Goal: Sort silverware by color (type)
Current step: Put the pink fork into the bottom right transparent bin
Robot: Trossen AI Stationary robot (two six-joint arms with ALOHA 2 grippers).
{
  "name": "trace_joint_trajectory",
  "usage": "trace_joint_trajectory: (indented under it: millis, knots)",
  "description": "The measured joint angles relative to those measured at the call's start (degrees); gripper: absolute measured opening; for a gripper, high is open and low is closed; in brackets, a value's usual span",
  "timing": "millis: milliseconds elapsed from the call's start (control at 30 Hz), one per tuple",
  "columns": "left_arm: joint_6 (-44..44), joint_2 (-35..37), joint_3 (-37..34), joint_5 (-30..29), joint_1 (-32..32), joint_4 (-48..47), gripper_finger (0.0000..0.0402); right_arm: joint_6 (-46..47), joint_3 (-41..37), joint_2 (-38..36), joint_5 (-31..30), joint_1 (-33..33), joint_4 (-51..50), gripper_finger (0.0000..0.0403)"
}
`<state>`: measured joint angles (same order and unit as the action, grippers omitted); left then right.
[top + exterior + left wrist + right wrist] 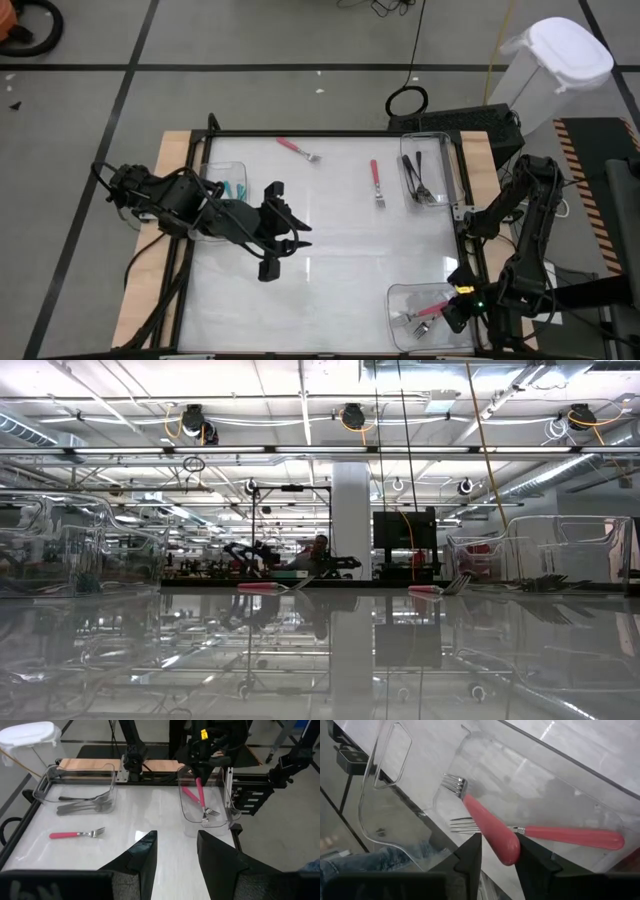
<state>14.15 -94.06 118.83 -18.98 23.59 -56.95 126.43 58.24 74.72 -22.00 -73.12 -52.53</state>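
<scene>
My right gripper (pixel 458 300) is over the clear bin (pixel 400 298) at the table's near right corner, opening to let go of a pink-handled fork (pixel 487 822). A second pink fork (pixel 570 836) lies in that bin. Two more pink forks (pixel 298 149) (pixel 377 183) lie on the table toward the far edge. Silver forks (pixel 420 178) lie in the far right bin, teal ones (pixel 236 190) in the left bin. My left gripper (pixel 288 232) is open and empty over the table's left middle. My right gripper is releasing the free end of the pink fork's handle (pixel 503 851) from between its two fingers. The fingers come from above, pointing down. The fork reaches below them into the bin, tines (pixel 454 782) lowest; whether the tines touch the bin floor I cannot tell.
A white lidded waste bin (pixel 555 60) stands beyond the table's far right corner. A black frame (pixel 330 133) runs round the white table top. The stretch of table between the bins holds only the two loose pink forks.
</scene>
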Motion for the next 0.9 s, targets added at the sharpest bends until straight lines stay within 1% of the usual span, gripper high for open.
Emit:
trace_joint_trajectory:
  millis: [133, 300, 467, 600, 800, 900]
  knots:
    - [0.02, 0.0, 0.0, 0.0, 0.0, 0.0, 0.0141, 0.0, 0.0, 0.0, 0.14, 0.0, 0.04, 0.0106]
    - [0.03, 0.0, 0.0, 0.0, 0.0, 0.0, 0.0141, -0.22, 0.0, 0.0, 2.51, 0.0, 0.4, 0.0106]
    - [0.02, 0.0, 0.0, 0.0, 0.0, 0.0, 0.0141, -0.05, 0.0, 0.0, 3.23, 0.0, 0.52, 0.0111]
    - [0.02, 0.0, 0.0, 0.0, 0.0, 0.0, 0.0141, -0.02, 0.0, 0.0, 5.68, 0.65, 0.46, 0.0125]
    - [0.02, 0.0, 0.0, 0.0, 0.0, 0.0, 0.0141, 0.36, 0.02, 0.0, 6.09, 0.79, 0.2, 0.0154]
    - [0.02, 0.0, 0.0, 0.0, 0.0, -0.02, 0.0141, 0.53, 0.02, 0.0, 9.62, 1.11, -0.03, 0.0166]
